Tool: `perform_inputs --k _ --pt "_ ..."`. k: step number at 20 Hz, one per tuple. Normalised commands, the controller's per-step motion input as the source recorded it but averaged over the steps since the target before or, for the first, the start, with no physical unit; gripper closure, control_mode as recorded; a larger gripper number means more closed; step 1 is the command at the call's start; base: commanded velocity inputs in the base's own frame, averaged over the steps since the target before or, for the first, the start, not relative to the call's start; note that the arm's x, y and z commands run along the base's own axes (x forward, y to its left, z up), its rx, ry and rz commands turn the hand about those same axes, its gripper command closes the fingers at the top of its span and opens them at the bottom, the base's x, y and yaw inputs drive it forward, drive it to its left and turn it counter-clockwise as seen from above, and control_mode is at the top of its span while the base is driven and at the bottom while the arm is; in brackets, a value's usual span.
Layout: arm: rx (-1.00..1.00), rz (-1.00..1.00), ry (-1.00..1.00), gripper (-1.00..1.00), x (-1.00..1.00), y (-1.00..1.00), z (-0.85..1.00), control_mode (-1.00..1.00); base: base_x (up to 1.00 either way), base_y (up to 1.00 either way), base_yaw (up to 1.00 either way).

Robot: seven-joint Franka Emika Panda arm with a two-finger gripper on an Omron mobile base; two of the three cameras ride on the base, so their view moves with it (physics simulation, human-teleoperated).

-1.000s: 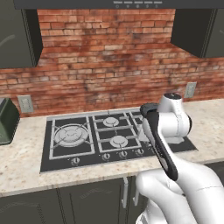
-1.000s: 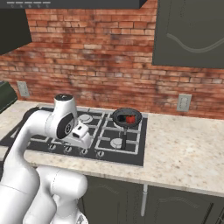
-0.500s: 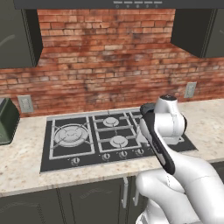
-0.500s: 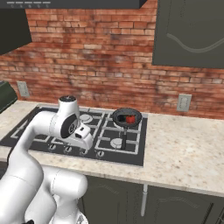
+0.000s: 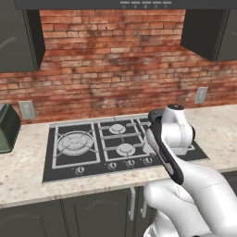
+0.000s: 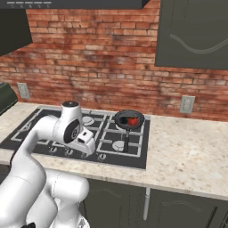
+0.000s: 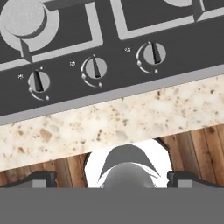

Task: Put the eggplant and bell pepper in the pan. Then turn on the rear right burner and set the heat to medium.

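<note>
**Dark fingertips spread wide over the knob row, holding nothing**

Black finger tips sit far apart at the lower corners of the hand view — gripper (image 7: 112,178) wide open, empty, touching nothing. Below it: the speckled stone counter (image 7: 87,122) edge, the front strip of the black cooktop (image 7: 183,48), and three round knobs (image 7: 95,68) in a row. Wood floor shows past the counter edge.

Arm pose: the white arm (image 6: 44,133) rises from the base, bends over the front of the cooktop (image 6: 133,158), and the hand (image 6: 82,140) hangs above the knob row at the front edge, pointing down. In the left base view the arm (image 5: 173,134) covers the right part of the stove.

Task things — pan (image 6: 129,119) sits on the rear right burner, which it hides, handle pointing toward the front of the stove. Bell pepper (image 6: 132,121) lies inside the pan, red and small. A dark shape beside it in the pan may be the eggplant; cannot tell for sure.

Around: large multi-ringed burner (image 5: 74,142) at the stove's left, brick wall (image 5: 115,69) behind, wall outlet (image 6: 187,104) to the right, green appliance (image 5: 7,134) on the counter far left. Nothing between the gripper and the knobs.
</note>
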Motion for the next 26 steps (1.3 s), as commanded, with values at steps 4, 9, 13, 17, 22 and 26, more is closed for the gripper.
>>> perform_inputs --k 4,9,13,17,22,26 --pt "0.0 -0.05 0.0 -1.0 0.19 0.0 -0.18 -1.0 0.0 0.0 0.0" --pt "0.0 -0.12 0.0 -1.0 0.23 0.0 -0.11 -1.0 0.0 0.0 0.0" --pt "0.0 -0.2 0.0 -1.0 0.19 0.0 -0.06 -1.0 0.0 0.0 0.0" --pt "0.0 -0.17 0.0 -1.0 0.14 0.0 -0.08 -1.0 0.0 0.0 0.0" --pt "0.0 -0.09 0.0 -1.0 0.14 0.0 -0.13 -1.0 0.0 0.0 0.0" --pt "0.0 -0.03 0.0 -1.0 0.19 0.0 -0.17 -1.0 0.0 0.0 0.0"
